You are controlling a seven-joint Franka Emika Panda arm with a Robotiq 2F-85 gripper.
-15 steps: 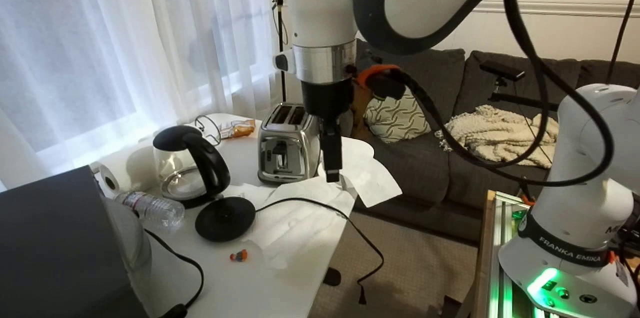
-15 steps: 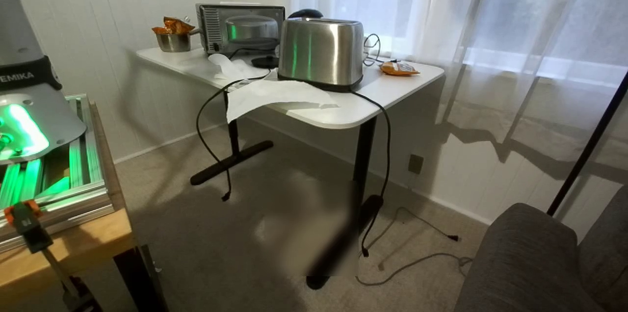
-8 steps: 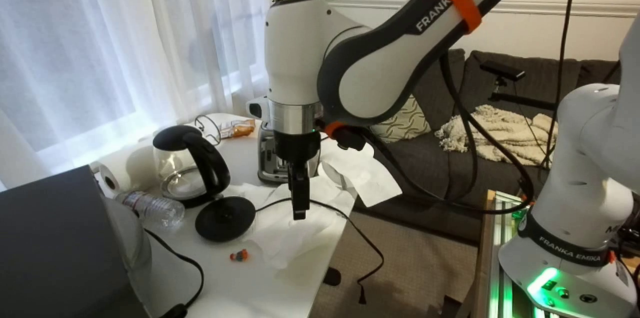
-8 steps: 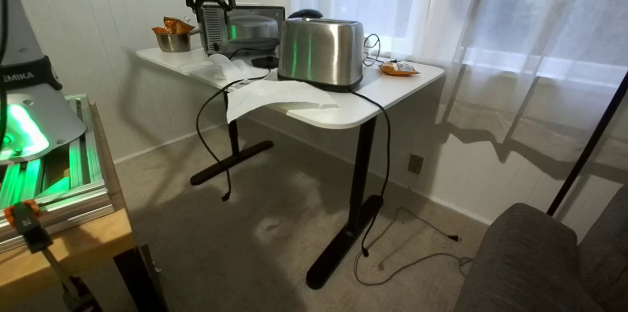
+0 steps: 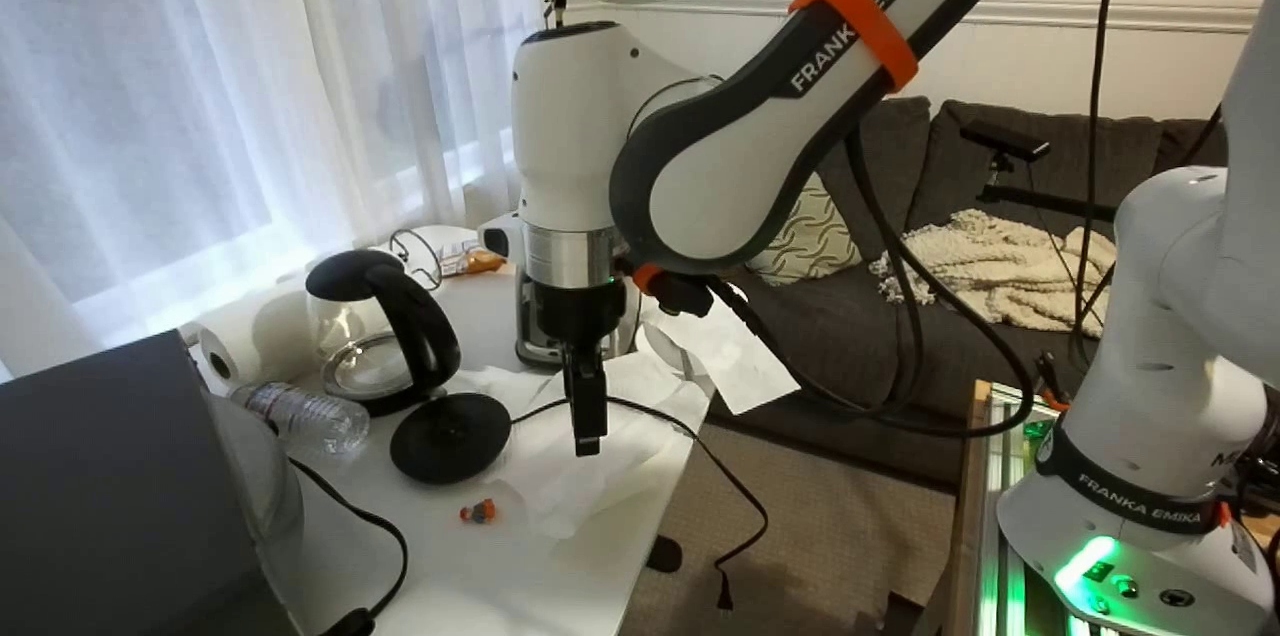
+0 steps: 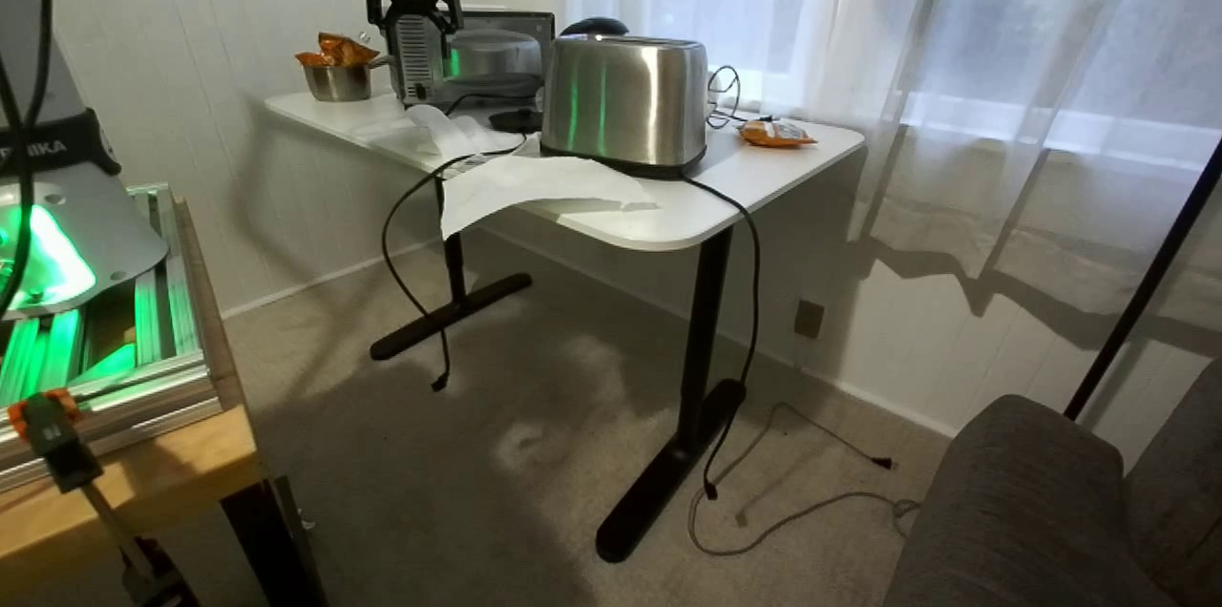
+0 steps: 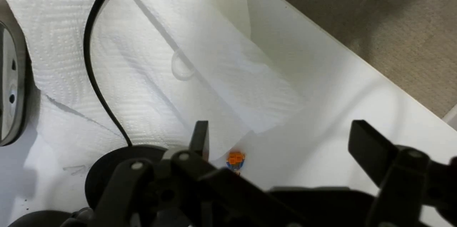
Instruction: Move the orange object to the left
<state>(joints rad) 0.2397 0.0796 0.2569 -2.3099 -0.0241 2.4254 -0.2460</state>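
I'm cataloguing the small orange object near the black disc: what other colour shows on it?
Blue, edging the small orange object, best seen in the wrist view.

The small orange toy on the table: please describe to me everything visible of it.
The toy looks like plastic: a blocky orange part with blue below in the wrist view; in an exterior view, grey-blue between orange ends. It seems to lie on the white table, near the round black kettle base and beside the paper towel; whether toy and paper towel touch is unclear. Finer details are too small to tell. Nothing grips it.
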